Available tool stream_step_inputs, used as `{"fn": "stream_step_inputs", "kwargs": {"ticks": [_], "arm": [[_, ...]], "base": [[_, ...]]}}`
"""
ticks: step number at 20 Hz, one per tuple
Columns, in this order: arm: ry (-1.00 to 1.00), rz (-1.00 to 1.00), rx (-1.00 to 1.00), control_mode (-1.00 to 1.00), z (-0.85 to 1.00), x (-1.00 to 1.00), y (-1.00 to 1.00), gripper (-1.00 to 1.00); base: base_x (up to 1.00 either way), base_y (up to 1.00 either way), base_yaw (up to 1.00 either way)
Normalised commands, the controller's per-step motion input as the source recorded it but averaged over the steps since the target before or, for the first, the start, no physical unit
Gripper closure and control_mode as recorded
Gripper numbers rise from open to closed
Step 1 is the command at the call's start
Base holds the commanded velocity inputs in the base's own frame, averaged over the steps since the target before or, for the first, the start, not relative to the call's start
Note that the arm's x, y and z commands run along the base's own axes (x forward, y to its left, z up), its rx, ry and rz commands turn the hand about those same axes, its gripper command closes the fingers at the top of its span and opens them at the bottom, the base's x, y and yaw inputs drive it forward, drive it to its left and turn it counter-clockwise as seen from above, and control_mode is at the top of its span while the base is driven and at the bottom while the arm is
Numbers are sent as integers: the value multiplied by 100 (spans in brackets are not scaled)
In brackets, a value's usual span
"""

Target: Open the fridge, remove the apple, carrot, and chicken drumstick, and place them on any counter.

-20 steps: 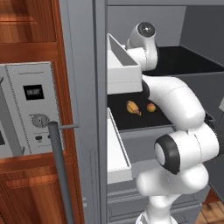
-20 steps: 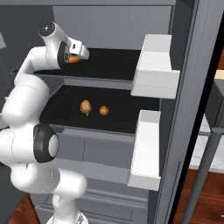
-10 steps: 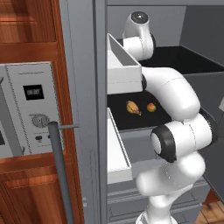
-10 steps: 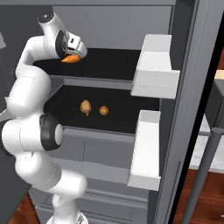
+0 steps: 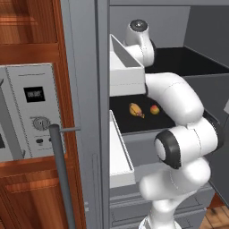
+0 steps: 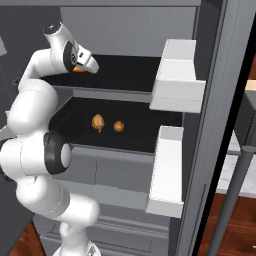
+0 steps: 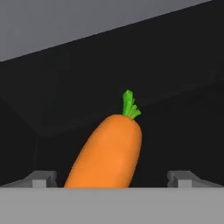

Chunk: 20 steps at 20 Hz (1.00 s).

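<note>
The fridge point(image 6: 135, 30) stands open, and my arm reaches onto its upper black shelf point(image 6: 130, 75). There the orange carrot point(image 7: 107, 153) with a green top lies between the fingertips point(image 7: 41, 178) of my open gripper point(image 7: 111, 179); nothing is gripped. From the right base view, the gripper point(image 6: 92, 65) sits at the shelf's left end with a bit of carrot point(image 6: 77, 70) showing below it. On the shelf below lie the golden-brown chicken drumstick point(image 6: 98, 122) point(image 5: 135, 109) and the small red-orange apple point(image 6: 118, 126) point(image 5: 154, 109). A pale strip of counter point(image 6: 231, 170) shows past the right door.
White door bins point(image 5: 125, 67) point(image 6: 177, 75) jut from both open doors close to the arm. Left of the fridge are a silver appliance panel point(image 5: 31, 107), reddish wooden cabinets point(image 5: 27, 27) and a grey bar handle point(image 5: 62, 179). Grey drawers point(image 6: 120, 175) sit below the shelves.
The wrist has shifted and tilted slightly over the upper shelf, the hand staying over the carrot. The jaws stayed open. Drumstick and apple have not moved.
</note>
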Motion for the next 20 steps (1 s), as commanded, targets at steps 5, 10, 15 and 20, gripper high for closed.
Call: {"fn": "stream_step_inputs", "kwargs": {"ticks": [5,10,15,20], "arm": [[2,-6,12,-100,-8,53,0,-100],[17,-8,3,-100,-60,4,17,100],[2,-7,0,-100,-21,-34,1,100],[-21,-2,0,-100,18,-94,-66,100]], "base": [[0,0,0],[0,0,0],[0,0,0],[0,0,0]]}}
